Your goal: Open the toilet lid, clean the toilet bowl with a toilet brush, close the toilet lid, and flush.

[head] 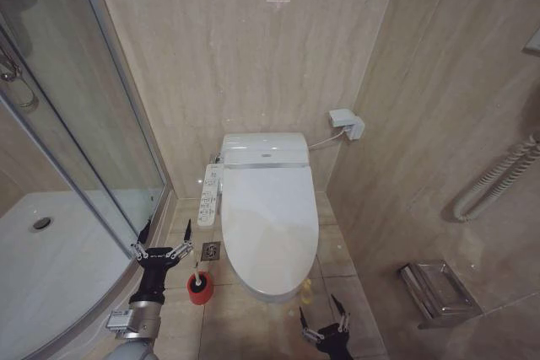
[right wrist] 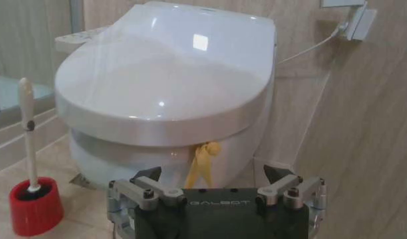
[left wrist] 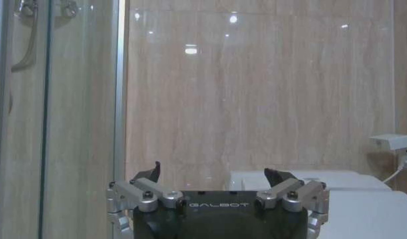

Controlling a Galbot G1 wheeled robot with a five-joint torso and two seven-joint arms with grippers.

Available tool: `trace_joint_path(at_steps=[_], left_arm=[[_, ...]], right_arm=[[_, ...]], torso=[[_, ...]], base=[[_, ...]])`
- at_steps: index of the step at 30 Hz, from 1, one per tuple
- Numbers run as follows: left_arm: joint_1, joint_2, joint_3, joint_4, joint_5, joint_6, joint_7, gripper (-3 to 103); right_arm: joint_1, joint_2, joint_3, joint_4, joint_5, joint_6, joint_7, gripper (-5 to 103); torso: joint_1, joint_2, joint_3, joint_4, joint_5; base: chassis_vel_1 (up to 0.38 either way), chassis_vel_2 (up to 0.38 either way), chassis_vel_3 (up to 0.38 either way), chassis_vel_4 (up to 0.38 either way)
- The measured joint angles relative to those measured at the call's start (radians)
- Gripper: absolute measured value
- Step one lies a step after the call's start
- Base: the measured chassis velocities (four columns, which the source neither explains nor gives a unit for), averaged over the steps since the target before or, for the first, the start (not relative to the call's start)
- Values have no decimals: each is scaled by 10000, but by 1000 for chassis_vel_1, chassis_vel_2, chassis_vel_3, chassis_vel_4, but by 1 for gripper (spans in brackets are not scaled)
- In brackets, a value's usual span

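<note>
Your right end effector (head: 324, 313) hangs low in front of the toilet with its fingers spread wide and nothing between them; in the head view the frame's lower edge cuts it off. Your left end effector (head: 165, 236) is also wide and unladen, raised beside the shower door (head: 93, 124), just above the toilet brush (head: 199, 280). From the right wrist you see the toilet lid (right wrist: 170, 74) down and shut, its yellow strap (right wrist: 202, 162) dangling off the front edge, also visible from the head camera. That lid covers the toilet bowl (right wrist: 123, 154), so its inside is hidden. The brush stands upright in its red holder (right wrist: 36, 206) on the floor, bristles hidden inside
</note>
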Motion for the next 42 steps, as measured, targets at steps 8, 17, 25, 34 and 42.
trace_joint_path(at_steps=[8, 17, 25, 34, 42], left_arm=[[2, 0, 0, 0, 0, 0, 0, 100], [2, 0, 0, 0, 0, 0, 0, 100], [2, 0, 0, 0, 0, 0, 0, 100], [1, 0, 0, 0, 0, 0, 0, 100], [2, 0, 0, 0, 0, 0, 0, 100]], right_arm=[[669, 137, 69, -435, 71, -150, 48, 100], [1228, 19, 178, -1026, 86, -316, 117, 100], [1577, 58, 222, -1708, -120, -263, 215, 100], [1895, 177, 385, -2012, -155, -188, 335, 103], [1948, 183, 503, -2042, -148, -171, 385, 61]], torso=[[0, 0, 0, -1, 0], [0, 0, 1, -1, 1], [0, 0, 0, -2, 1], [0, 0, 0, -1, 1], [0, 0, 1, -1, 1]], base=[[0, 0, 0, 0], [0, 0, 0, 0], [0, 0, 0, 0], [0, 0, 0, 0], [0, 0, 0, 0]])
